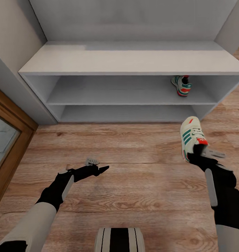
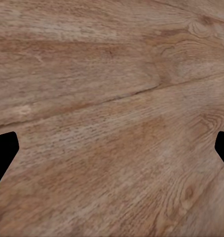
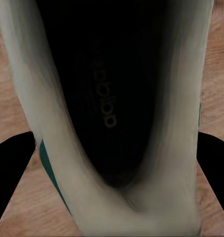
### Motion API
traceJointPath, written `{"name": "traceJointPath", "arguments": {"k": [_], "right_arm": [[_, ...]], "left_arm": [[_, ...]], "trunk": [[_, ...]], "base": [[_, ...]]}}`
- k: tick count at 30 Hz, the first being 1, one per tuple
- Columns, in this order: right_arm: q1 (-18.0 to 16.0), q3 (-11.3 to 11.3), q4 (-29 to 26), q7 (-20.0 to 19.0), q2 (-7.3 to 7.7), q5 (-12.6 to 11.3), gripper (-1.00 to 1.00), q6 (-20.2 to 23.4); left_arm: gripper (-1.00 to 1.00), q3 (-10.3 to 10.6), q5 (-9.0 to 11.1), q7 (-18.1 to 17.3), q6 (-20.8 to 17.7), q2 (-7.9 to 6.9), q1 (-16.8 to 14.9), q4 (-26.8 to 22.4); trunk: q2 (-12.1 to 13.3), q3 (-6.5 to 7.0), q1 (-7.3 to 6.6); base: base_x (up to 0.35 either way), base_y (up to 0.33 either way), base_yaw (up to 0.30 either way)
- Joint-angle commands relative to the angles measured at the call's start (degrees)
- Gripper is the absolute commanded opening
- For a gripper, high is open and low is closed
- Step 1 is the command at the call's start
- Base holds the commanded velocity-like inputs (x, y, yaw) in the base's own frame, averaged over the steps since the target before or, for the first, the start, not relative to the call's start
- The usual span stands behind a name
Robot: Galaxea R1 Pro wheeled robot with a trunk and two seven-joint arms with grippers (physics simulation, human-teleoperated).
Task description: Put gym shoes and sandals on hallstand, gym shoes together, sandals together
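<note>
The right gripper [image 1: 198, 151] is closed on one gym shoe [image 1: 191, 137], pinching it at the heel opening so the shoe hangs clear of the floor [image 1: 133, 168] with its toe pointing ahead toward the shoe rack [image 1: 130, 61]. In the right wrist view the shoe's dark insole [image 3: 112, 98] sits between the two black fingers [image 3: 13, 168], one on each side of the cream collar, with wood planks showing past both sides.

Ahead of this gripper and slightly higher, the second gym shoe [image 1: 182, 85] already stands on the rack's upper open shelf, near its right end, heel facing out. That makes two gym shoes in sight: one held, one shelved.

The rack's front edge runs across the way just ahead of both grippers. Its long bench top is bare, and the two shelf tiers are open to the left of the shelved shoe, leaving wide room beside it. The rack's right side wall is close beyond that shoe.

The left gripper [image 1: 98, 169] hovers low over bare planks, well to the left of the held shoe, and holds nothing. In the left wrist view its dark fingertips [image 2: 4, 153] stand wide apart over wood [image 2: 112, 118]. A wood-framed door [image 1: 11, 140] lies further left of it.
</note>
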State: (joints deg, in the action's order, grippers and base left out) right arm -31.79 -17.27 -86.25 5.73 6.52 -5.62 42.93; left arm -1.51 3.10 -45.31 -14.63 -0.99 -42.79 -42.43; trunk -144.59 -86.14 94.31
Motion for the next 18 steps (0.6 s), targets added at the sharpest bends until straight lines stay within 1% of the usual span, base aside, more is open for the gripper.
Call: {"name": "traceJointPath", "arguments": {"k": [1,2,5,6,7,9,10,12,18], "right_arm": [[-0.23,0.04,-0.06,1.37,-0.49,-0.35,-1.00,0.24],[-0.53,0.06,-0.04,2.87,-1.33,-0.16,-1.00,0.23],[-0.89,0.79,0.00,5.44,-2.96,0.08,-1.00,0.25],[-1.28,1.98,0.00,6.44,-3.89,0.14,-1.00,0.25],[-1.68,3.68,-0.02,7.25,-4.76,0.18,-1.00,0.24],[-1.94,5.58,-0.03,7.97,-5.38,0.21,-1.00,0.24],[-2.14,7.31,-0.04,8.65,-5.79,0.23,-1.00,0.23],[-2.29,9.08,-0.05,9.65,-6.14,0.27,-1.00,0.23],[-2.40,10.56,-0.05,11.42,-6.44,0.30,-1.00,0.23]], "left_arm": [[1.00,-0.11,0.33,-0.22,-0.58,0.01,-0.01,-0.02],[1.00,-0.13,0.33,-0.22,-0.58,0.01,-0.01,-0.02],[1.00,-0.13,0.33,-0.22,-0.58,0.02,-0.01,-0.02],[1.00,-0.14,0.33,-0.22,-0.58,0.02,-0.01,-0.02],[1.00,-0.15,0.33,-0.22,-0.58,0.02,-0.01,-0.02],[1.00,-0.13,0.33,-0.22,-0.58,0.02,-0.01,-0.02],[1.00,-0.14,0.33,-0.22,-0.58,0.02,-0.01,-0.02],[1.00,-0.14,0.33,-0.22,-0.58,0.02,-0.01,-0.02],[1.00,-0.09,0.33,-0.22,-0.58,0.02,-0.01,-0.02]], "trunk": [[-0.01,-0.04,-0.01],[-0.01,-0.04,-0.01],[-0.01,-0.04,-0.01],[-0.01,-0.04,-0.01],[-0.01,-0.04,-0.01],[-0.01,-0.04,-0.01],[-0.01,-0.04,-0.01],[-0.01,-0.04,-0.01],[-0.01,-0.04,-0.01]], "base": [[0.000,0.000,0.000],[0.000,0.000,0.000],[0.000,0.000,0.000],[0.000,0.000,0.000],[0.000,0.000,0.000],[0.000,0.000,0.000],[0.000,0.000,0.000],[0.000,0.000,0.000],[0.000,0.000,0.000]]}}
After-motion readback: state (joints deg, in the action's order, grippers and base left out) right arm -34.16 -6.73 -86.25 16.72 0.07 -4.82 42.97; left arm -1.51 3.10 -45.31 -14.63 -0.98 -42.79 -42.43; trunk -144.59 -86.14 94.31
